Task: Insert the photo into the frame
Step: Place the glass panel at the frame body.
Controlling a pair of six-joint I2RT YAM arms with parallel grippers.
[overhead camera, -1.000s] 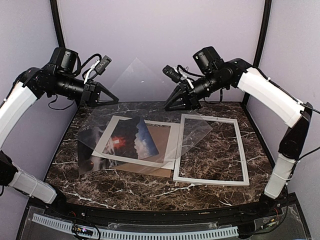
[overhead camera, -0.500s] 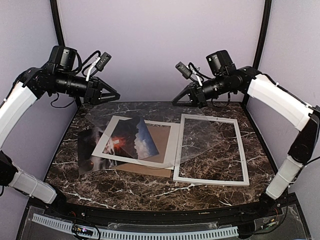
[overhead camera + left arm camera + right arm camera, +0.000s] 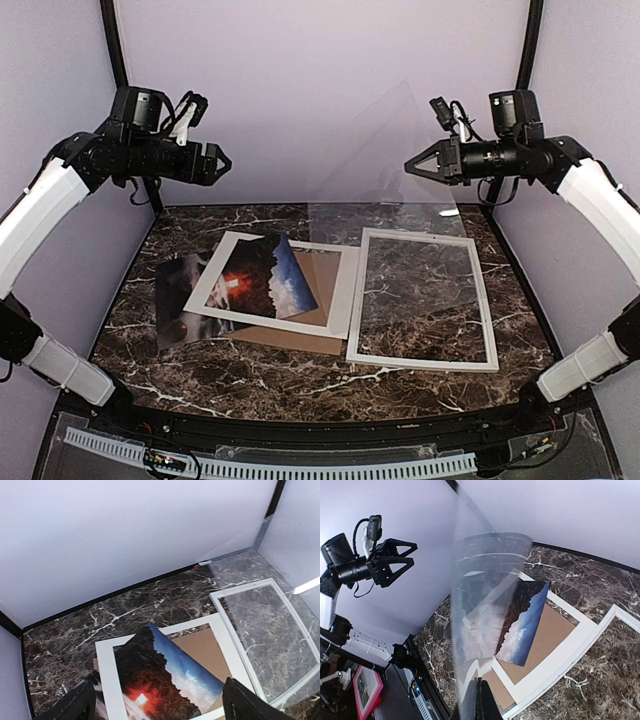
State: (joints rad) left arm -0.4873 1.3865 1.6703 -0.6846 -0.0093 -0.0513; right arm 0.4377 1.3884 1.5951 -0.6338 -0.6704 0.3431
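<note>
The photo (image 3: 250,281), a red sun over dark rocks under blue sky, lies tilted on the table's left half, partly under a white mat board (image 3: 341,290). It also shows in the left wrist view (image 3: 165,680) and the right wrist view (image 3: 525,612). The thin white frame (image 3: 420,362) lies flat to its right, with bare marble inside it. My left gripper (image 3: 215,163) hovers open and holds nothing, high above the photo (image 3: 157,689). My right gripper (image 3: 410,166) is up at the back right, shut on the edge of a clear plastic sheet (image 3: 390,180) that hangs from it (image 3: 482,700).
A brown backing board (image 3: 322,272) lies under the mat board. The mat's right edge overlaps the frame's left border. Purple walls close in the back and both sides. The frame's top edge (image 3: 240,587) runs near the back wall.
My left gripper has opened and let go of the clear sheet. My right arm has swung right and up, and the sheet has swung along with it.
</note>
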